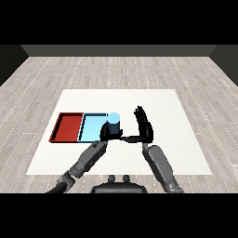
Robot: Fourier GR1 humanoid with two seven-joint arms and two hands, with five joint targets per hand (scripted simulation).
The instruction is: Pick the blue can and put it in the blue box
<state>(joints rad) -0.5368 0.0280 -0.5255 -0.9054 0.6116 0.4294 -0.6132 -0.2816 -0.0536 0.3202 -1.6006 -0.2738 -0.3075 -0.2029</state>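
The blue can (114,119) stands upright at the right edge of the light blue tray (92,128). My left hand (109,133) is curled round the can's lower part, hiding its base. Whether the can rests on the tray or hangs just above it cannot be told. My right hand (144,126) is open just right of the can, fingers pointing up and thumb reaching left toward the left hand. It holds nothing.
The red tray (60,126) lies directly left of the light blue tray, sharing a wall with it. Both sit at the left of the white table (153,102). Grey plank floor surrounds the table.
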